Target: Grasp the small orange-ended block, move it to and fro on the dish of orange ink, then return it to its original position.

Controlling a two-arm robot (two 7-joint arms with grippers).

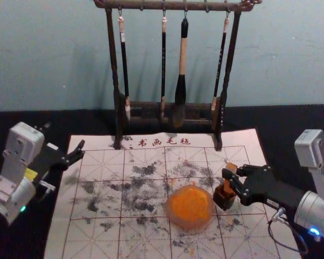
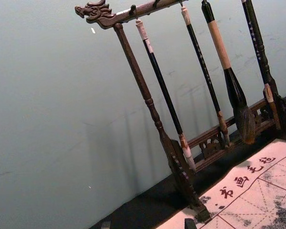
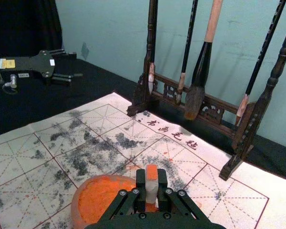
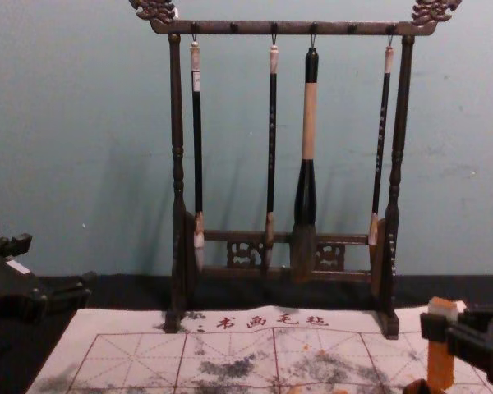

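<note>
- Right gripper (image 3: 151,183) is clamped on the block (image 4: 440,361), fingers snug on both sides, out over the mat (image 1: 113,162) near its right edge.
- Block's standing pretty much upright, low end at the mouth of a little dark box (image 1: 224,198). Can't tell if it's touching the box or how far in it goes. Box sits just beside the dish of orange ink (image 1: 189,208), on the side toward the mat's right edge.
- Left gripper (image 2: 148,224) is idle by the mat's far left corner, fingers spread, nothing in them.
- My guess on the step: either lifting the block out or putting it home, and honestly I can't tell which. If it's on the way out, next is straight up till it clears the box, then over to the ink. If it's going home, line it up, ease it down, let go.
- Looks-wise, it's a slim squared stick, orange at the top, a whitish patch in the grip, and orange again down the lower part.
</note>
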